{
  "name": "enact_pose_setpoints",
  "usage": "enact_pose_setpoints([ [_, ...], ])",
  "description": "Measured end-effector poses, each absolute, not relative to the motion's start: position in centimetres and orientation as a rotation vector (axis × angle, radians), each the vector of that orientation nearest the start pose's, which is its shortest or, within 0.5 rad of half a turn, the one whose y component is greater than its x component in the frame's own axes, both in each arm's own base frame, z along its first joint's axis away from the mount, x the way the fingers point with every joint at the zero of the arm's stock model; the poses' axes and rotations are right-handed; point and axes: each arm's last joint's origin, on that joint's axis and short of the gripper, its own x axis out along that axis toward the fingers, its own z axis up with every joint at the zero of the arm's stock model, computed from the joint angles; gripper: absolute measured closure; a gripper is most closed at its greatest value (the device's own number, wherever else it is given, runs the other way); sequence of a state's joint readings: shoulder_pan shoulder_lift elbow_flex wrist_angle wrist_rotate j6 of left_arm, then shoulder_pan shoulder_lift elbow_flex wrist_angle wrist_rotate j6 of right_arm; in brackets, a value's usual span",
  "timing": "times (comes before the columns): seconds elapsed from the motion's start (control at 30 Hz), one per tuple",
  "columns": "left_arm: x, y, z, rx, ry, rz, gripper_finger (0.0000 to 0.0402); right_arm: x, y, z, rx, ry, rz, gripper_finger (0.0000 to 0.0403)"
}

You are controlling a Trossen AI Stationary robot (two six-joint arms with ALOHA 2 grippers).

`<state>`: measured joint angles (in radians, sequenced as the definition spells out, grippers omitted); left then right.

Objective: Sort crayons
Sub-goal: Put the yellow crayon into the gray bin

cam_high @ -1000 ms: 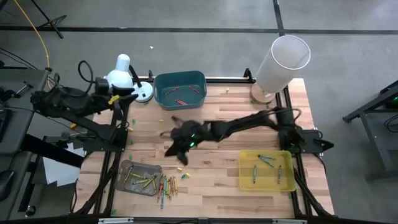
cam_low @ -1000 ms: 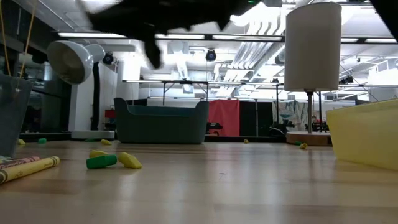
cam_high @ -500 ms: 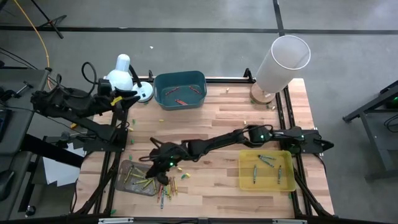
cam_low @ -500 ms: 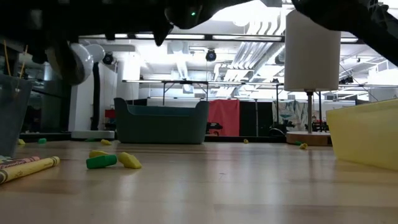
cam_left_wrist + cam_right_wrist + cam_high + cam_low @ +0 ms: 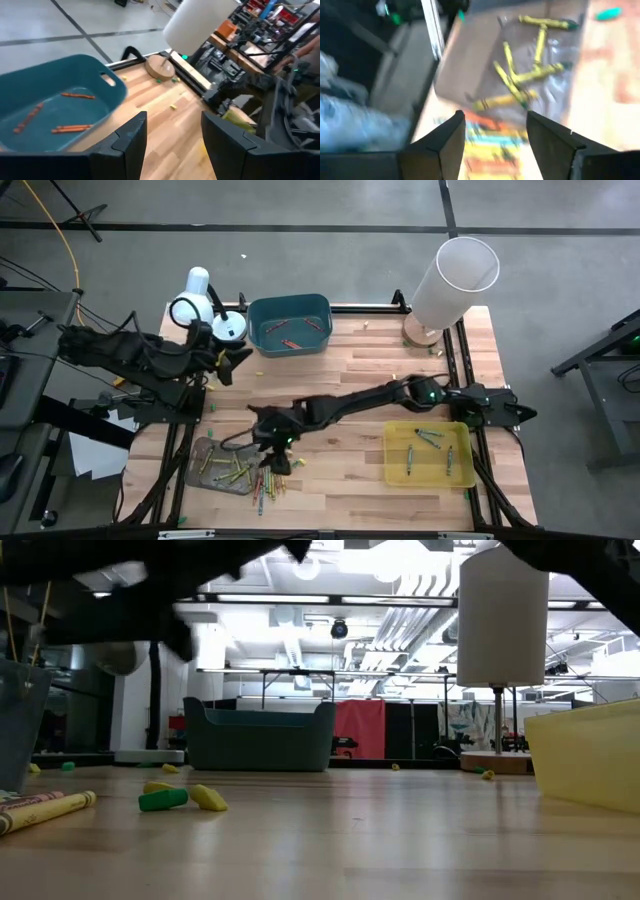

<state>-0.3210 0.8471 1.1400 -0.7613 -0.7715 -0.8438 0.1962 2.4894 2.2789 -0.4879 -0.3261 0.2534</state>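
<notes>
Crayons (image 5: 268,483) lie heaped at the near left corner of the tabletop (image 5: 360,370), a loose fan of red, orange and yellow sticks just beside the grey tray (image 5: 205,450), which itself holds a scatter of yellow and green ones. The right hand (image 5: 272,457) is stretched all the way across from its own side and hangs right above that heap, its fingers spread wide with nothing between them; the wrist view looks down past them onto the yellow sticks in the tray and the coloured pile below. Most sticks in the pile point roughly from the near edge towards the far one, so I judge the hand should close across that line. The left hand (image 5: 222,358) waits near the far left corner, by the lamp (image 5: 198,306) and the teal bin (image 5: 290,323), fingers parted and empty. Nearer the pile is clearly the right one. Reds belong, it seems, in the teal bin at the far edge; open boards lie between. The yellow tray (image 5: 462,473) sits near the right corner.
</notes>
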Motion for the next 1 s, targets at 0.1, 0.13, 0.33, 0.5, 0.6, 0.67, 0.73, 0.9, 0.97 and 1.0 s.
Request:
enact_pose_setpoints([
  [0.1,14.8,-2.9,38.9,-0.59,0.208,0.519,0.0229,52.0,10.7,23.2,0.151,0.883,0.425,0.0195],
  [0.13,15.1,-3.1,38.9,-0.597,0.213,0.501,0.0229,51.3,10.4,24.0,0.105,0.916,0.431,0.0196],
  [0.33,16.7,-4.5,38.1,-0.622,0.3,0.409,0.0229,46.6,10.9,26.2,-0.047,1.189,0.509,0.0199],
  [0.5,19.8,-7.2,35.7,-0.668,0.492,0.296,0.0229,43.7,12.0,27.3,-0.086,1.264,0.554,0.0199],
  [0.6,21.7,-10.0,33.8,-0.703,0.637,0.185,0.0229,41.1,12.2,26.4,-0.057,1.3,0.523,0.0199],
  [0.67,22.7,-12.1,32.5,-0.705,0.71,0.123,0.0229,38.7,12.1,25.6,-0.017,1.29,0.462,0.0199],
  [0.73,23.6,-14.2,31.2,-0.707,0.743,0.089,0.0229,36.0,12.0,24.8,0.049,1.254,0.364,0.0199],
  [0.9,26.4,-17.4,27.0,-0.785,0.917,0.088,0.0229,30.4,12.3,22.6,0.365,1.121,0.157,0.0199],
  [0.97,28.2,-18.0,25.8,-0.858,1.009,0.123,0.0229,28.9,12.5,22.3,0.489,1.05,0.094,0.0199],
  [1.0,29.0,-18.3,25.3,-0.874,1.06,0.147,0.0229,28.3,12.6,22.1,0.539,1.018,0.067,0.0199],
])
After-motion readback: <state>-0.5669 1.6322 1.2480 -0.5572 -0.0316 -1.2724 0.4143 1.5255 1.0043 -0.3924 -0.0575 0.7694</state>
